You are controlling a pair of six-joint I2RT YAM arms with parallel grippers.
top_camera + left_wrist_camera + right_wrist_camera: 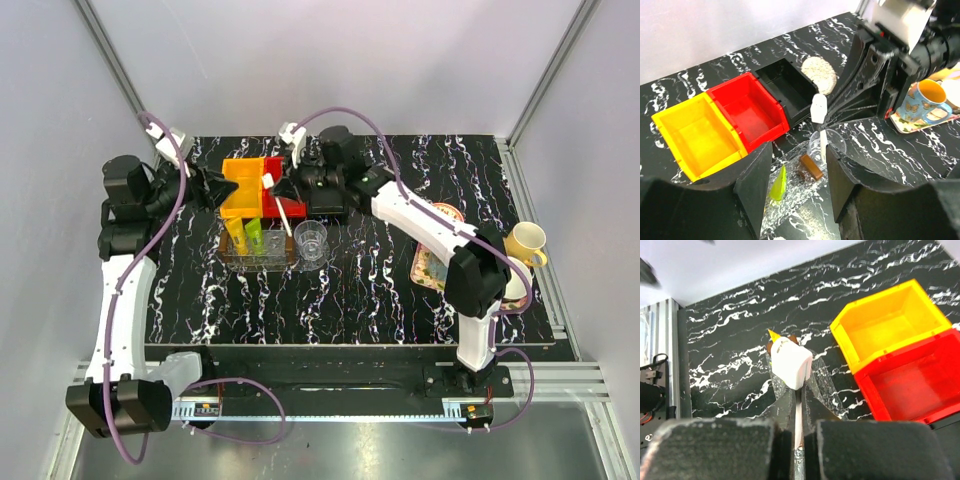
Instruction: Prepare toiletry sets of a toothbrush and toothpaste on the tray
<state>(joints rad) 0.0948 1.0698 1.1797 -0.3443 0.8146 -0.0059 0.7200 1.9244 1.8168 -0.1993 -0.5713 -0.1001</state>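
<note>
My right gripper point(283, 190) is shut on the slim white toothbrush point(281, 208) and holds it tilted above the clear tray point(272, 262). In the right wrist view the stick point(799, 415) is pinched between the fingers, with its white capped head point(790, 362) ahead of them. A yellow toothpaste tube point(236, 236) and a light green one point(256, 236) lie in the clear tray. My left gripper point(215, 188) is open and empty beside the yellow bin. Through its jaws point(797, 185) I see the green tube point(778, 184), a brown block point(811, 167) and the toothbrush point(818, 107).
Yellow point(245, 190), red point(274, 172) and black point(785, 82) bins stand in a row behind the clear tray. A clear cup point(311, 241) stands to the tray's right. A patterned tray point(428, 268) and a yellow mug point(525, 245) are at the right edge.
</note>
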